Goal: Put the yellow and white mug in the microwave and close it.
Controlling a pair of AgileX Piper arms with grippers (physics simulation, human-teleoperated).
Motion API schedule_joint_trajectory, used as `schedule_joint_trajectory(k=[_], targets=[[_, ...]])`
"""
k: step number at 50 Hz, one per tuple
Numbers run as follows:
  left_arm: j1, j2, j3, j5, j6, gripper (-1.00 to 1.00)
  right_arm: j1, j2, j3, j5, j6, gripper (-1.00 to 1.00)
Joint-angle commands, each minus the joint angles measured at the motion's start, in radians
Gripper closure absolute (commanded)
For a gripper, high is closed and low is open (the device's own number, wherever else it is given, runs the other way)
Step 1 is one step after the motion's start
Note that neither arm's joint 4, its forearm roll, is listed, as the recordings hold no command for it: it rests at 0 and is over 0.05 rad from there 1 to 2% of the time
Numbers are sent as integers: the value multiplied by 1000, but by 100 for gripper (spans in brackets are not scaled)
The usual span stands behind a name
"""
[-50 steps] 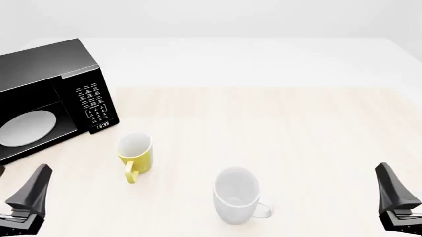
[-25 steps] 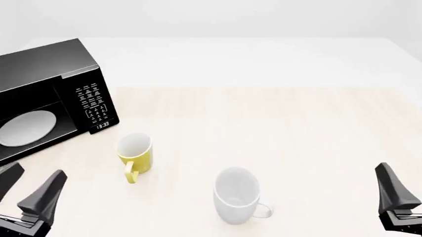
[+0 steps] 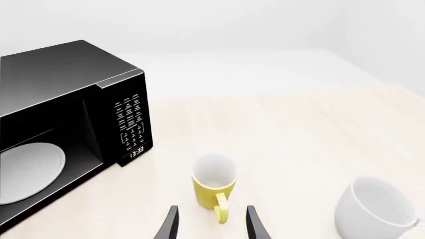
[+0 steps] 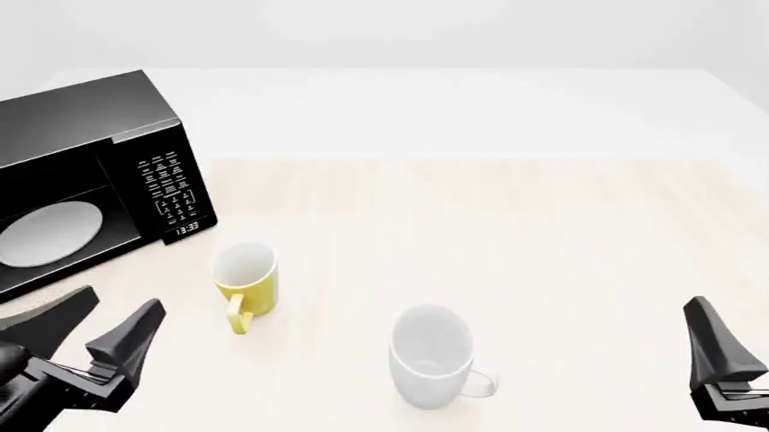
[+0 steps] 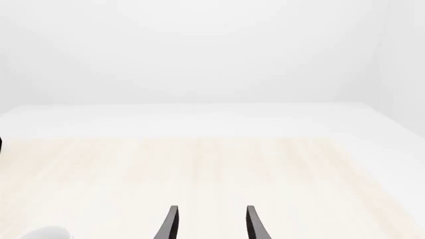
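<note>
Yellow and white mug [image 4: 248, 286] upright on the worktop [image 4: 541, 234], near the open microwave [image 4: 90, 180]. Left gripper [image 4: 106, 326] beside the mug, fingers apart, empty. Right gripper [image 5: 209, 221] well apart, fingers likewise spread.

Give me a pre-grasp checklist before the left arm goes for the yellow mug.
1. Left gripper open, empty: ok.
2. Yellow and white mug upright, handle facing the arms: ok.
3. Mug lined up between the left gripper's fingers in the left wrist view: ok.
4. Gripper touching the mug: not ok, still apart.
5. Microwave open, plate visible inside: ok.
6. White mug clear of the approach: ok.
</note>
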Motion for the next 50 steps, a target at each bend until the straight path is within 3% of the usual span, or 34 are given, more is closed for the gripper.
schedule_joint_trajectory(k=[1,27,50], targets=[[-26,148,6,-114,-28,-100,0,0,0,0,0,-100],[-35,554,6,-438,-42,-100,0,0,0,0,0,-100],[-39,846,1,-622,-59,-100,0,0,0,0,0,-100]])
